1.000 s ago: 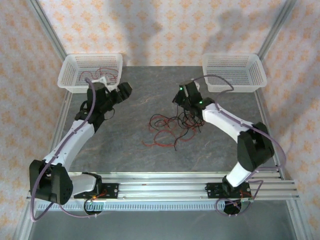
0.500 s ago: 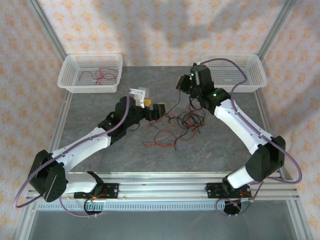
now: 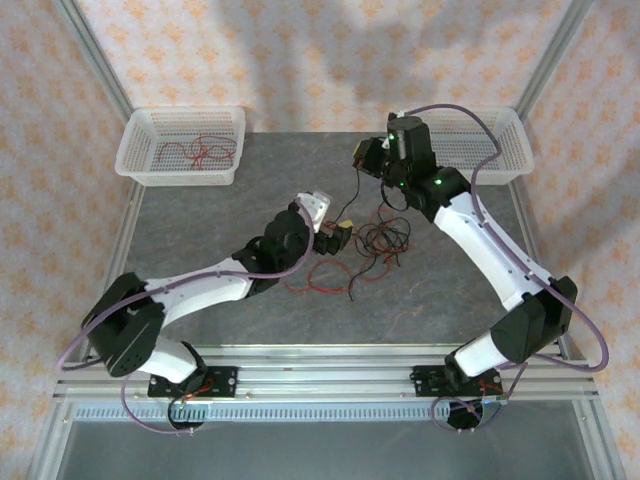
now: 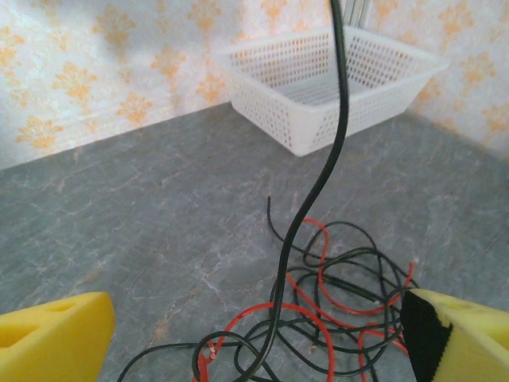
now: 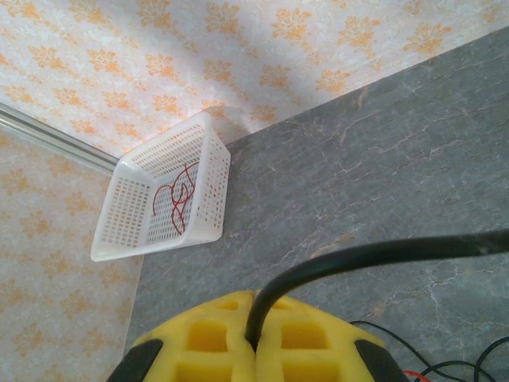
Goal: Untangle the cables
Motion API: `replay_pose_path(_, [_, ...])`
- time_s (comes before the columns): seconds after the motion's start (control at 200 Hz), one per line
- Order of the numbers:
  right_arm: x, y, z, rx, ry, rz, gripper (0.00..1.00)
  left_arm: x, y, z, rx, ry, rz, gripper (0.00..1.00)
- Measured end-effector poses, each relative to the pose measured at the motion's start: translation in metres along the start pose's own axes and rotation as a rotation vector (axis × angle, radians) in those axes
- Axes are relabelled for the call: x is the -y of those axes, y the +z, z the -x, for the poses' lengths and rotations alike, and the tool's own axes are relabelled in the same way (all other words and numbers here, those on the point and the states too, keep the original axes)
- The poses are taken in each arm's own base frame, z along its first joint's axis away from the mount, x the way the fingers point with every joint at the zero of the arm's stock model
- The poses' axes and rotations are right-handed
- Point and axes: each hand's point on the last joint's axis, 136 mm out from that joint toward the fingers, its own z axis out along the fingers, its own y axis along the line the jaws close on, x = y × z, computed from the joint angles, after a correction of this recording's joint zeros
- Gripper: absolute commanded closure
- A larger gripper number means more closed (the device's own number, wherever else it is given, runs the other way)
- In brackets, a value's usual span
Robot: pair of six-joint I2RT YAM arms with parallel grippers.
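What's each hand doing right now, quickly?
Left hand: open, gripping nothing, at the cable tangle.
Right hand: closed on a black cable.

In the left wrist view the black cable (image 4: pixel 342 79) climbs off the top edge. The left fingers (image 4: pixel 52 338) are cut off at the bottom corners, and the cable pile (image 4: pixel 334 286) is cut off there too. In the right wrist view the right fingers (image 5: pixel 207 338) are cut off below, and the black cable looks blurry and leaves by the right edge. From above, the right arm (image 3: pixel 480 235) hides part of the right basket (image 3: pixel 505 150).
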Motion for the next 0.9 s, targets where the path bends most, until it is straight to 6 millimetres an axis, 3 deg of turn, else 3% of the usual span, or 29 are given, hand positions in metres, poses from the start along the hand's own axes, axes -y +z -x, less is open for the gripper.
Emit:
replay_pose_path(0.315, [-0.025,-0.021,0.021,0.030,-0.002,0.054,1.00,0.004,0.037,-0.031,0.000,-0.024,0.004,0.22])
replay_pose_path(0.445, [-0.044,-0.040,0.041,0.073,-0.008,0.097,1.00,-0.003,0.045,-0.045,0.017,-0.051,0.043,0.26])
replay_pose_path(0.586, [-0.067,-0.067,0.065,0.133,-0.024,0.150,1.00,-0.012,0.052,-0.078,-0.020,-0.083,0.082,0.30])
replay_pose_path(0.786, [-0.094,-0.110,0.101,0.241,-0.054,0.200,1.00,-0.027,0.052,-0.110,-0.061,-0.151,0.117,0.57])
replay_pose_path(0.896, [-0.106,-0.135,0.120,0.305,-0.071,0.224,1.00,-0.032,0.049,-0.113,-0.054,-0.189,0.127,0.86])
